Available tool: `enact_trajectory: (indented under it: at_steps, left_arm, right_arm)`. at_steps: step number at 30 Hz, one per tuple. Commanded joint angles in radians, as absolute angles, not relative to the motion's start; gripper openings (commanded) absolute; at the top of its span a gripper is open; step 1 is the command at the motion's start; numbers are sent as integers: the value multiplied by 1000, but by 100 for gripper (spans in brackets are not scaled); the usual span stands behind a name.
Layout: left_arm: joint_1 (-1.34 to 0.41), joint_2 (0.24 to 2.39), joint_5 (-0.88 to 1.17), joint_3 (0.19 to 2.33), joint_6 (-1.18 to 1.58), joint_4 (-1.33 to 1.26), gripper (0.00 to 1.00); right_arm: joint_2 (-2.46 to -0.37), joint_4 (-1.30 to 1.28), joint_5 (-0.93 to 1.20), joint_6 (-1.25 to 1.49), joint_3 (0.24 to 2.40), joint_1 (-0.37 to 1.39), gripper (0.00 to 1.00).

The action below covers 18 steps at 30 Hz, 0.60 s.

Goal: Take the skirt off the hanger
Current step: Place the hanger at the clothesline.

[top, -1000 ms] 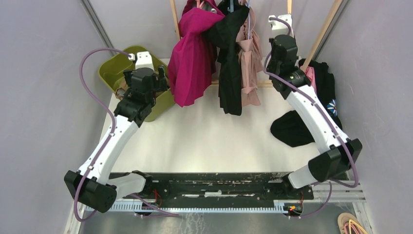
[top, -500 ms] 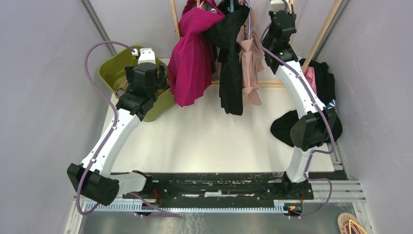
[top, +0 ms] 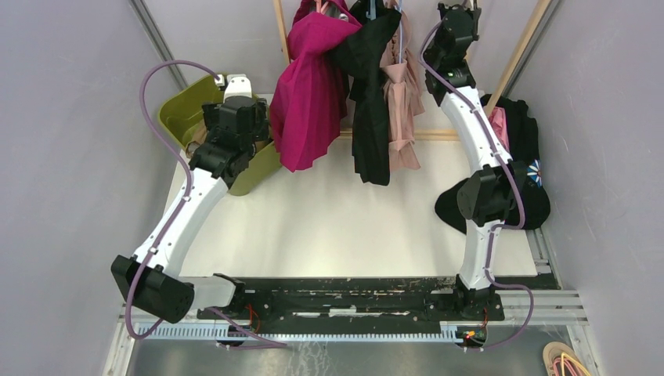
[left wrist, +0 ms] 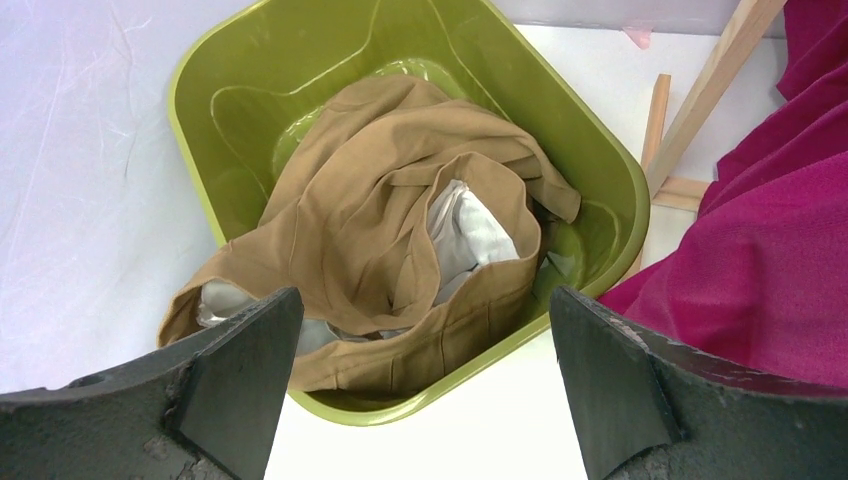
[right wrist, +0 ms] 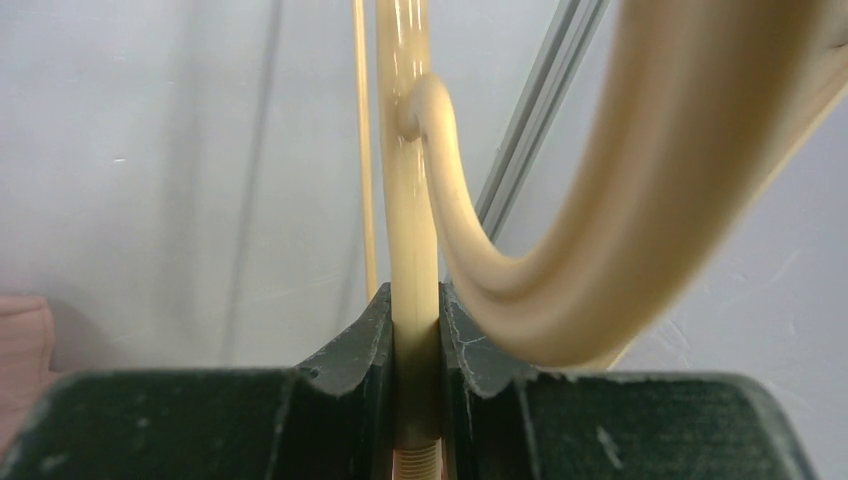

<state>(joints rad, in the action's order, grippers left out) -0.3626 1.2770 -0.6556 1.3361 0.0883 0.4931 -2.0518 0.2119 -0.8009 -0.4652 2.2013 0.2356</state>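
Right wrist view: the right gripper (right wrist: 413, 330) is clamped on the neck of the cream plastic hanger (right wrist: 405, 200). The dusty-pink fabric skirt (top: 401, 102) hangs just beside that gripper, on another hanger; this hanger is empty, so removal is already done. The left gripper (left wrist: 422, 320) is spread wide and empty above the olive-green plastic bin (left wrist: 250, 60), which holds a tan garment (left wrist: 380, 170).

White tabletop – three things at its edges

On the tabletop (top: 344, 227) an olive-green tub (top: 174, 110) stands at the far left corner – a heap of dark clothes (top: 532, 137) lies along the right edge, and a wooden rail (top: 429, 135) lies across the back.
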Motion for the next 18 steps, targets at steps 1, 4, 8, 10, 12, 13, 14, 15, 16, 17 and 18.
enact_trajectory:
  at_steps: [1, 4, 8, 10, 12, 13, 14, 15, 16, 17, 18]
  left_arm:
    - [-370, 1286, -686, 1395, 49, 480, 100]
    - [-368, 1289, -691, 1397, 45, 481, 100]
    - [-369, 1287, -704, 1397, 40, 481, 99]
    - [-369, 1286, -708, 1398, 40, 483, 99]
    - [-368, 1283, -710, 1399, 42, 485, 99]
    - [-369, 1281, -712, 1399, 43, 487, 99]
    - [-369, 1277, -713, 1398, 44, 488, 99]
    - [-369, 1274, -714, 1395, 47, 491, 99]
    - [-368, 1270, -717, 1392, 48, 495, 99]
    - [-368, 1263, -720, 1388, 50, 498, 99]
    - [-368, 1258, -722, 1387, 51, 501, 99]
  right_arm:
    - [-2082, 271, -772, -454, 2297, 238, 1]
    - [-2123, 257, -773, -458, 2349, 234, 1]
    - [-2184, 199, -769, -428, 2459, 228, 1]
    - [-2214, 182, -762, -426, 2508, 227, 1]
    - [-2242, 179, -763, -428, 2540, 226, 1]
    - [-2251, 185, -769, -429, 2544, 223, 1]
    - [-2258, 196, -778, -424, 2540, 219, 1]
    - [-2268, 202, -791, -415, 2540, 215, 1]
    - [-2276, 204, -807, -403, 2543, 209, 1]
    - [-2284, 204, -825, -390, 2547, 202, 1]
    - [-2292, 205, -835, -380, 2552, 198, 1]
